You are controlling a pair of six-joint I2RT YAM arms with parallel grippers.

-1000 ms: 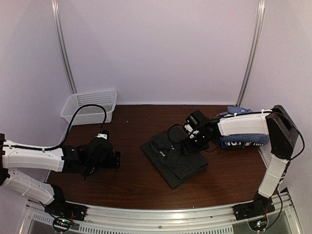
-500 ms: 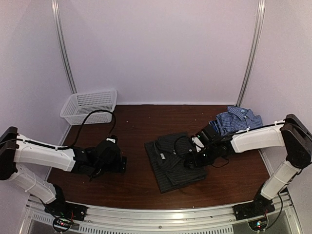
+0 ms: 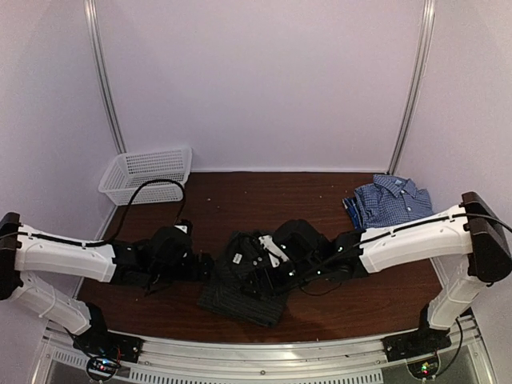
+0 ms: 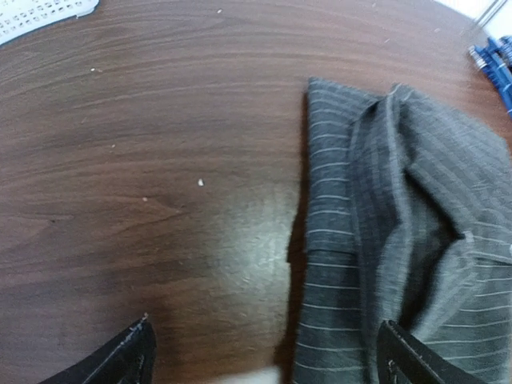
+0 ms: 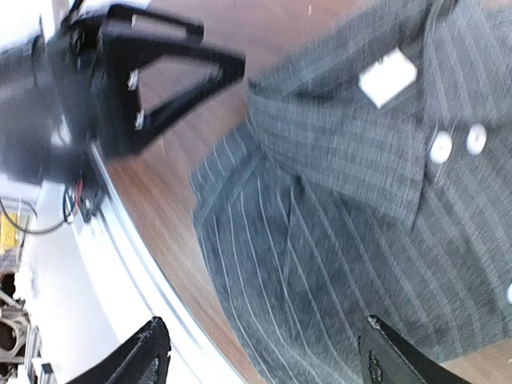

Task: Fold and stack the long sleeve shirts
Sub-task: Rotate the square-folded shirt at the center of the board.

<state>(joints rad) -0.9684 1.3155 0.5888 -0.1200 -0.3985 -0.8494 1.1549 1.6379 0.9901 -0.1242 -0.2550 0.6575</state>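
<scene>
Dark brown wood of the table (image 3: pixel 240 196), pale lilac walls behind.

Item 1, black pinstriped shirt (image 3: pixel 240 282): folded into a compact bundle, collar and pale buttons uppermost. Lying near the front of the table, left of centre, one corner slewed toward the front rail (image 3: pixel 264 350).

Item 2, blue-checked shirt (image 3: pixel 390 202): folded, back right of the table, well apart from item 1. Probably the base of the stack.

Item 3, white mesh basket (image 3: pixel 148 172): back left corner, no part in the task.

Item 4, left gripper (image 4: pixel 264 364): jaws spread wide, holding nothing. Low over bare wood just beside the pinstriped bundle's edge, one fingertip overlapping the cloth.

Item 5, right gripper (image 5: pixel 260 360): jaws apart, nothing pinched between them. Placed over the body of the pinstriped bundle; contact with the cloth not determinable.

Hazards, as judgement only:
- Closing on the top layer alone: lower layers likely to drop open and undo the fold.
- Lifting or dragging from one side only: bundle likely to unroll or skew.
- Any further push forward: cloth likely to spill over the front rail.
- Both grippers crowded at one bundle: risk of fingers knocking together or trapping a stray fold.
</scene>
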